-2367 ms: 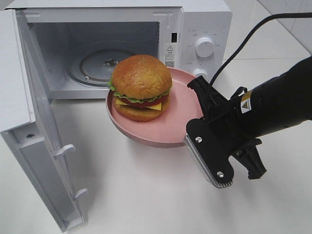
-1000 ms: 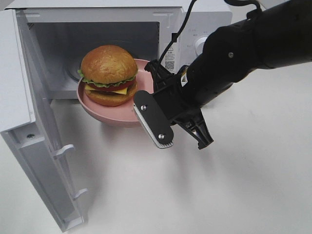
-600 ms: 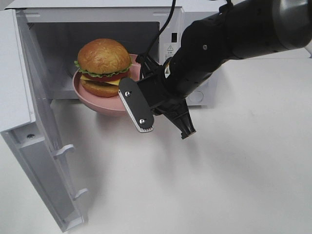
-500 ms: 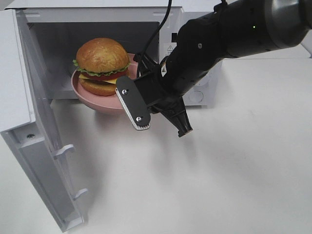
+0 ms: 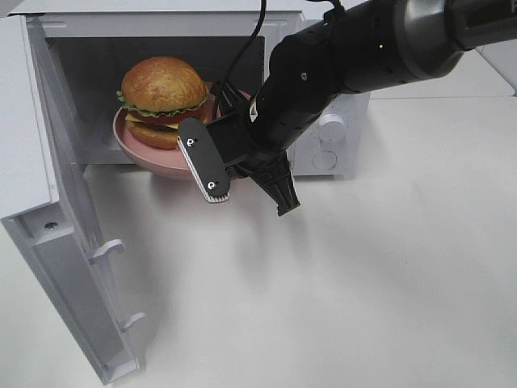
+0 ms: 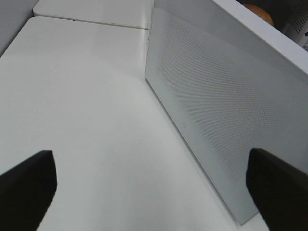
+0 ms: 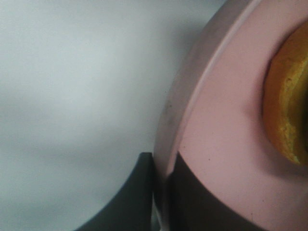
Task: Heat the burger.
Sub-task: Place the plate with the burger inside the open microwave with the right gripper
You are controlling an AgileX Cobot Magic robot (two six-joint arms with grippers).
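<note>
The microwave (image 5: 349,141) stands with its door (image 5: 48,202) swung wide, and the right arm (image 5: 371,48) has carried the plate (image 5: 153,162) in from out front, so the burger (image 5: 163,89) now sits half inside the cavity (image 5: 89,81) (loading looks nearly done). The right gripper (image 7: 161,187) is clamped on the plate's rim; the left gripper (image 6: 151,185) hangs wide apart and empty by the door's outer face, and only the sill (image 5: 105,158) looks likely to catch the plate.

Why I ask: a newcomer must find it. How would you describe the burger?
Find the white microwave, door swung open. At its mouth a pink plate, held by the right gripper, carries the burger: glossy golden bun, green lettuce, the only food.
</note>
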